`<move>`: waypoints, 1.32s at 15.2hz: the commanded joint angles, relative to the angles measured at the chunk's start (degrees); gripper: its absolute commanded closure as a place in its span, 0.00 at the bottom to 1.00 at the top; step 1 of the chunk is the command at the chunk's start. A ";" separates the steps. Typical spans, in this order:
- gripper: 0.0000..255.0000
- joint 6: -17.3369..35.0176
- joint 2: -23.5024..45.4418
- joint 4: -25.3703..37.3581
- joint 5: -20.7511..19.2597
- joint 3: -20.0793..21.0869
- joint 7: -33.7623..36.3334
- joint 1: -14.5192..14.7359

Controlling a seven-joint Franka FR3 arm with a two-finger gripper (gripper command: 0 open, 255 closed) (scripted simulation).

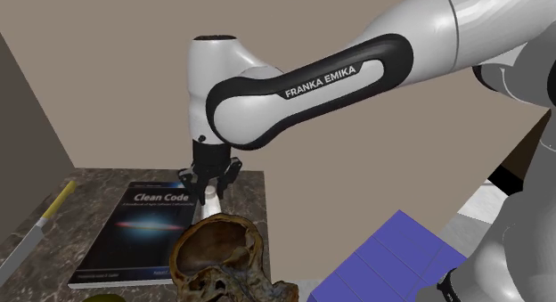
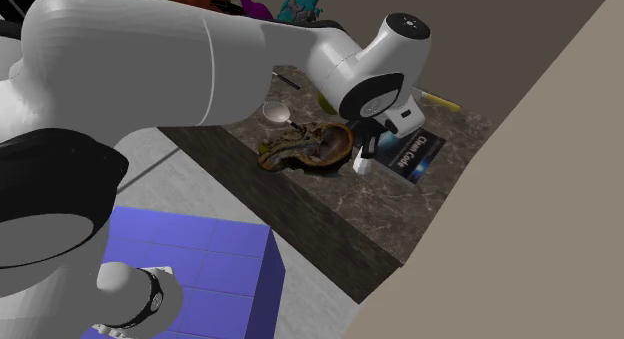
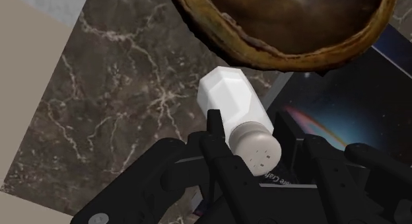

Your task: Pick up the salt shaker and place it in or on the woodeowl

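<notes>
Up close, the black claw (image 3: 251, 122) grips the white salt shaker (image 3: 231, 100) beside the book (image 3: 343, 104) over the desk (image 3: 119, 90), so the grasp seems made and a lift comes next, toward the brown bowl (image 1: 218, 251) at six o'clock in the shoulder view.

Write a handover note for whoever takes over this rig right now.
Hand: shut on the shaker, clasping it near its cap.
Things: the shaker is beside the bowl, at the edge of the book. I cannot tell whether it is off the counter yet.
Done: grasp.
Left: lift, carry over the bowl, release.
</notes>
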 commanded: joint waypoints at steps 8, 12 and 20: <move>1.00 -6.31 -2.32 4.16 1.05 0.39 -0.28 -0.28; 1.00 -9.16 -3.02 6.37 1.35 0.50 -0.31 -0.32; 1.00 -15.05 -3.80 11.56 1.67 0.68 -0.17 -0.28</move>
